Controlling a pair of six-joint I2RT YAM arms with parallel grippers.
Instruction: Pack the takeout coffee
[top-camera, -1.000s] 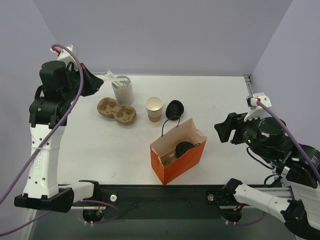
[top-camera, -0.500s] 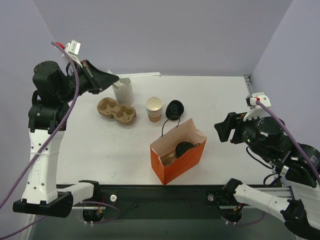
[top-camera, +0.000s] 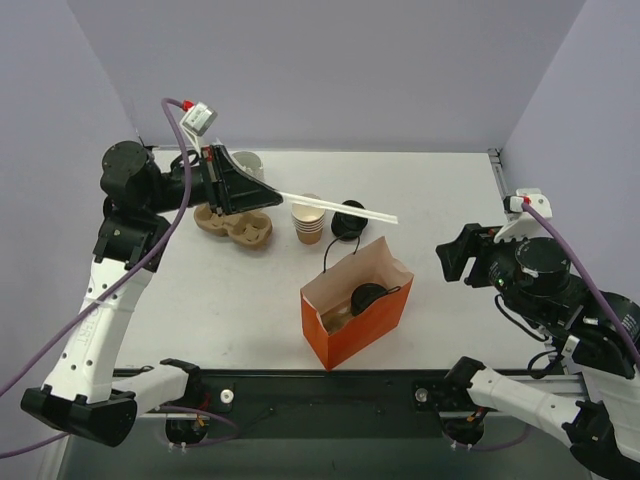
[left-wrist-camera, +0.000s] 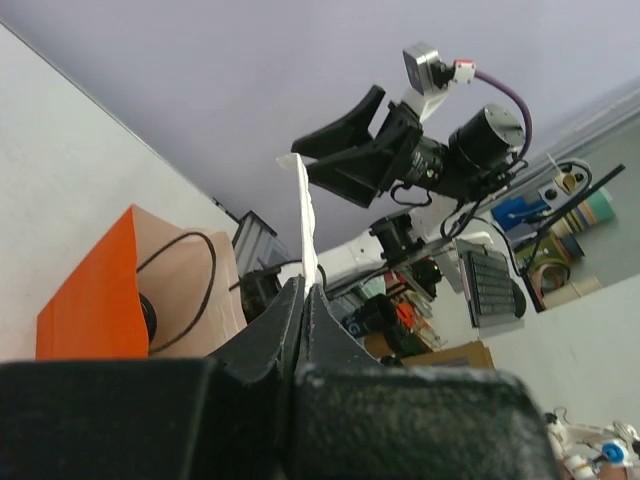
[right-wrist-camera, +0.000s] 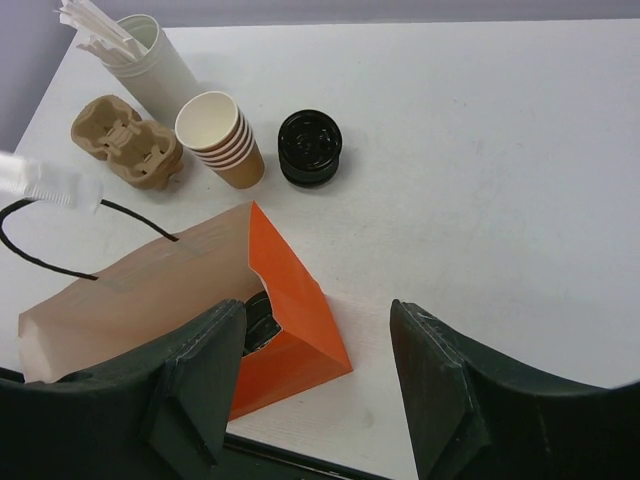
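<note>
The orange bag (top-camera: 345, 330) by the near edge of the table (top-camera: 450, 190) holds one takeout coffee (top-camera: 368, 297), lid up; a white tube (right-wrist-camera: 155, 65) at the far-left corner holds several straws. The left hand (top-camera: 270, 197), clamped on one straw (top-camera: 340, 207), hangs well apart from the coffee, while the right hand (right-wrist-camera: 318, 350), fingers apart, hovers at the right edge beside the bag

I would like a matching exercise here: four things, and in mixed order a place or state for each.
1. long thin white straw
2. tan paper cup with black lid
3. stack of lidless tan paper cups
4. right gripper

A. open, empty
B. inside the orange paper bag
C. held by the left gripper
D. on the white table beside the black lids

Pairs: 1-C, 2-B, 3-D, 4-A
</note>
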